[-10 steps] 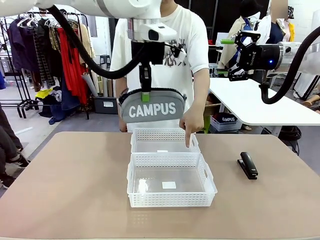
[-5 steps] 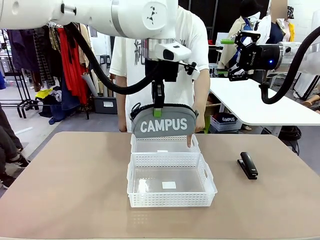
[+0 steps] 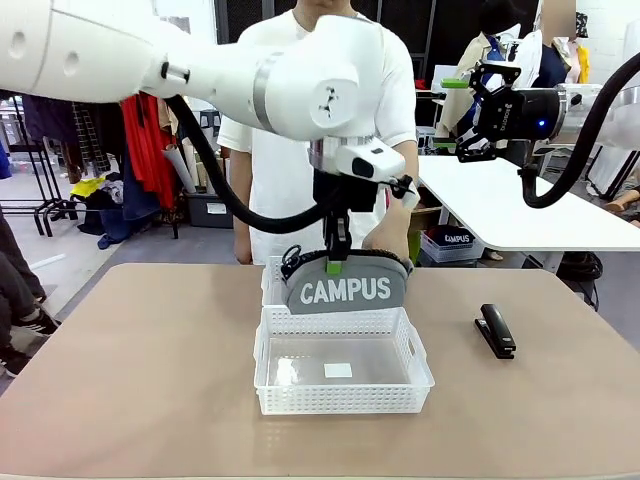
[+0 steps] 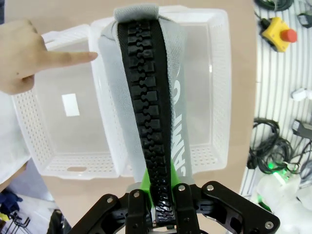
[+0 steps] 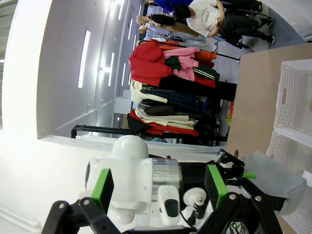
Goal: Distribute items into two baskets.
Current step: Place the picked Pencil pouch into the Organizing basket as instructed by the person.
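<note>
The grey "CAMPUS" pouch (image 3: pixel 346 288) hangs upright from my left gripper (image 3: pixel 337 262), which is shut on its black zipper edge (image 4: pixel 146 97). Its lower edge hangs in front of the near basket's far wall, over the near basket. In the left wrist view my left gripper (image 4: pixel 163 214) pinches the zipper above the wall where the two baskets (image 4: pixel 53 136) (image 4: pixel 217 97) meet. A person's hand (image 4: pixel 29 58) points into the far basket. The near basket (image 3: pixel 340 398) holds nothing. The black stapler (image 3: pixel 496 331) lies on the table at right. My right gripper (image 3: pixel 468 112) hovers high at right, open.
The person (image 3: pixel 300 120) stands at the far edge behind the baskets, hand (image 3: pixel 388 235) just behind the pouch. A white table (image 3: pixel 520 210) stands at back right. Bare tabletop (image 3: pixel 140 370) lies left and front of the baskets.
My left gripper has carried the pouch to the right and down, from well above the far basket to low over the near basket. The person's hand stays pointing; the right arm has not moved.
</note>
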{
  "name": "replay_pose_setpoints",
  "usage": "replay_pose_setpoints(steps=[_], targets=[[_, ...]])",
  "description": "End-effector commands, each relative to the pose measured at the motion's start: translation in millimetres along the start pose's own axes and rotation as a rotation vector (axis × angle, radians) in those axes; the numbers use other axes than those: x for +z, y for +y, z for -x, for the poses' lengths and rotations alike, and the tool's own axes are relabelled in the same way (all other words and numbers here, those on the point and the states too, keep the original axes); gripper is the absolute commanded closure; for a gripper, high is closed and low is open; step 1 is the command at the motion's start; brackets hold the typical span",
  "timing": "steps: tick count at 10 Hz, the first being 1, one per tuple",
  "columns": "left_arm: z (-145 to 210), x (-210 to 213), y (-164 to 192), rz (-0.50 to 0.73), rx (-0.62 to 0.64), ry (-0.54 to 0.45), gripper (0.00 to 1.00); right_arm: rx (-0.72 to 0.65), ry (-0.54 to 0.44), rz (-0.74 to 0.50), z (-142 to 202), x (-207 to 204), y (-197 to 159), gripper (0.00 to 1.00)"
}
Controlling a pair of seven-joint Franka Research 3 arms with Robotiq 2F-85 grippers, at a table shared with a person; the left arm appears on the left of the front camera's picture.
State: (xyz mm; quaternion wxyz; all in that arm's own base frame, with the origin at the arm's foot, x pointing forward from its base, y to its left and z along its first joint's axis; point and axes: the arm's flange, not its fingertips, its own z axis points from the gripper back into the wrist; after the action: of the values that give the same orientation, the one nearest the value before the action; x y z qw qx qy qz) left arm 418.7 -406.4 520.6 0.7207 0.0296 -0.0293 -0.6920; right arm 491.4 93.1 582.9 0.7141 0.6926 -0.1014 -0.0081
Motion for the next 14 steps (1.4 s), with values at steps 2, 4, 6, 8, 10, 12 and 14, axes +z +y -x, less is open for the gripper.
replay_pose_setpoints(steps=[2,4,6,8,10,12,14], targets=[[-4,-26,-4,-0.035,0.015,0.022,1.0,0.001,-0.001,-0.004,1,-1,1,0.0],[-6,-34,-2,-0.023,0.017,0.014,1.0,0.001,-0.001,-0.004,1,-1,1,0.0],[-9,-34,1,-0.001,0.005,0.019,1.0,0.001,-0.001,-0.004,1,-1,1,0.0],[-9,-34,1,-0.001,0.005,0.019,1.0,0.001,-0.001,-0.004,1,-1,1,0.0],[-10,-35,2,0.002,0.002,0.019,1.0,0.001,-0.001,-0.004,1,-1,1,0.0],[-11,-61,4,-0.001,0.004,0.049,1.0,0.001,-0.001,-0.004,1,-1,1,0.0],[-11,-82,0,0.014,0.01,0.042,1.0,0.001,-0.001,-0.004,1,-1,1,0.0]])
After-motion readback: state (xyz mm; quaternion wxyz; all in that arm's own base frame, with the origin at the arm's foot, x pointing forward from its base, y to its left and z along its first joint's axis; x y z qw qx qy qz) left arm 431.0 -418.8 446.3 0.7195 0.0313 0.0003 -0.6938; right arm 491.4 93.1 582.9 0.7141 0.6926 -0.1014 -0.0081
